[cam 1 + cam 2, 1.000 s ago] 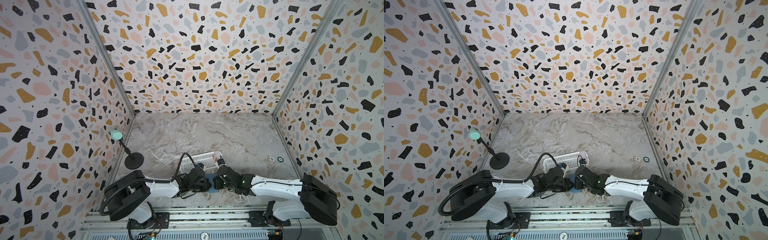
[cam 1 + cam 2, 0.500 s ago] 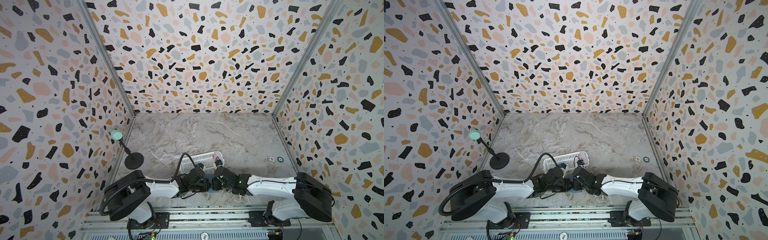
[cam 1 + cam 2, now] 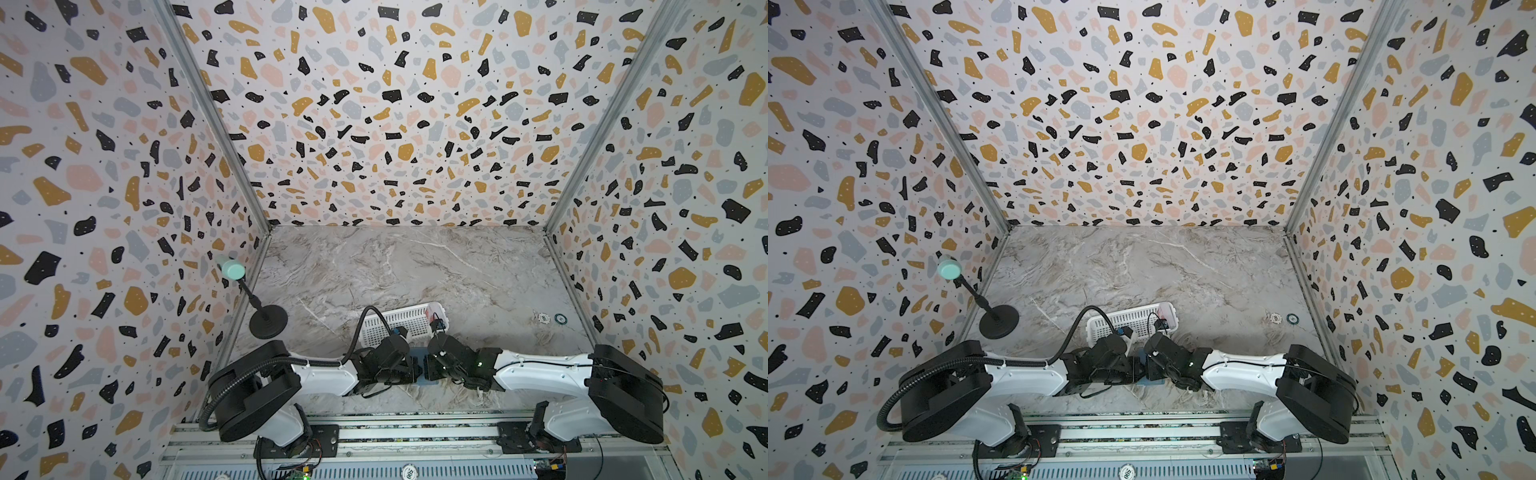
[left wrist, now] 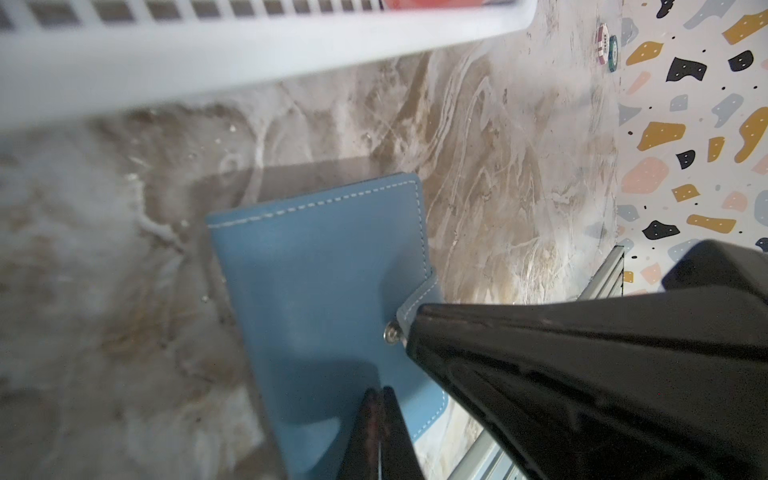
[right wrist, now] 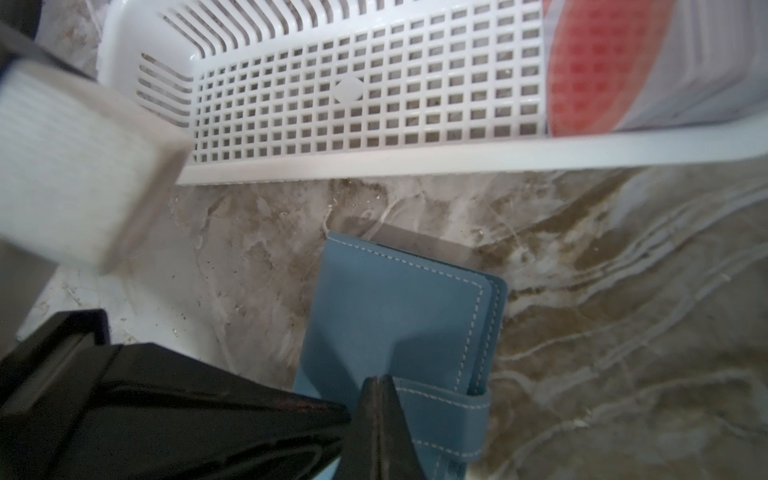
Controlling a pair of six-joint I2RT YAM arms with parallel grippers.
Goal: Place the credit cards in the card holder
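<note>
nearest, a metal rail along the front edge, both arm bases bolted to it. just past it, grey marbled tabletop, with the left gripper and right gripper tip to tip above the card holder. blue, lying flat and folded shut, mostly hidden under the wrists in both top views. fingers of each gripper pressed together. left tips over the blue cover. right tip at the snap tab, metal stud showing beside it; cannot tell whether pinched. behind, a strip of marble apart, a white basket, with credit cards at its right end in both top views. tight room between basket and rail. farther back, open marble up to the speckled walls. by the left wall, a black stand with a mint-green head. near the right wall, two small round chips.
</note>
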